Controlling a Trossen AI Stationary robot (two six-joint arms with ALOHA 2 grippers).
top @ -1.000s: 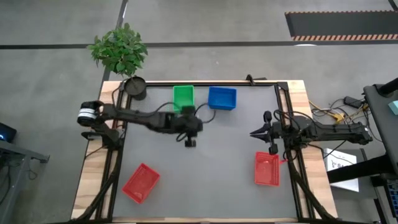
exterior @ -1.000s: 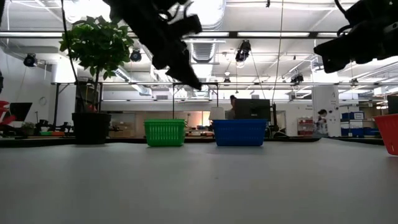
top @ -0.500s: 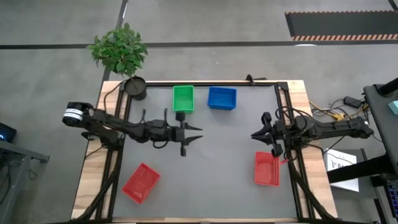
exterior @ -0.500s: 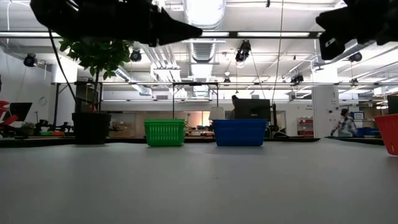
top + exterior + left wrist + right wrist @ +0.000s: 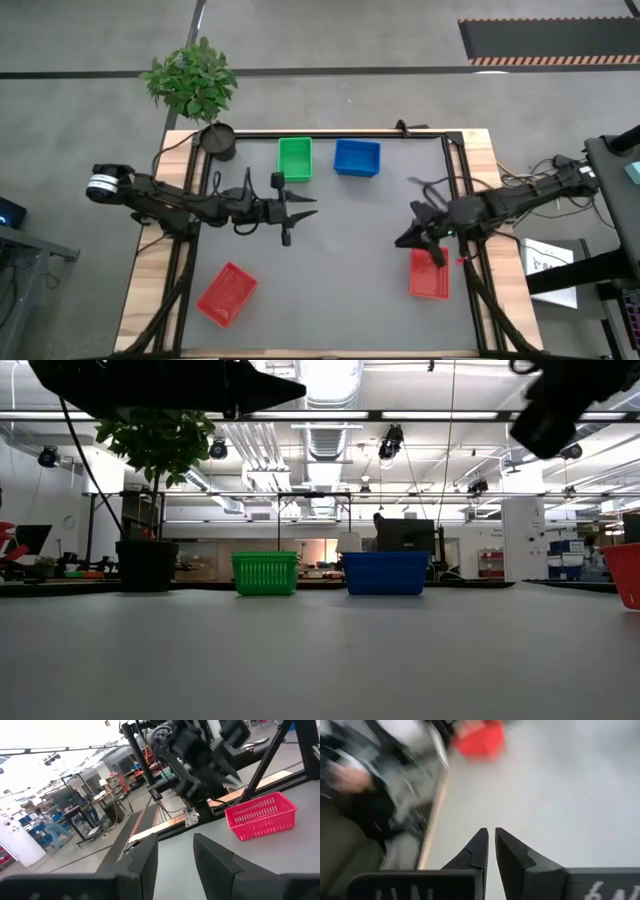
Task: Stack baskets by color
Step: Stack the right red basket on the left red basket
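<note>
A green basket point(image 5: 294, 158) and a blue basket point(image 5: 357, 157) stand side by side on their bases near the table's far edge. One red basket point(image 5: 227, 294) sits at the near left, and another red basket point(image 5: 428, 272) sits at the near right. My left gripper point(image 5: 308, 212) hovers open over the table's middle. It points level toward the right, with nothing between its fingers point(image 5: 145, 851). My right gripper point(image 5: 403, 238) is shut and empty. It hangs in the air just left of the right-hand red basket, pointing left and slightly down.
A black plant pot point(image 5: 217, 141) with a leafy plant point(image 5: 190, 78) stands at the far left corner. The grey table top point(image 5: 350, 290) lies open between the two red baskets. A dark frame rail point(image 5: 450, 170) runs along the right side.
My left gripper has risen over nearly the same spot and tipped up from pointing down to level. My right gripper has risen, swung toward the near edge and rolled. No basket has moved.
</note>
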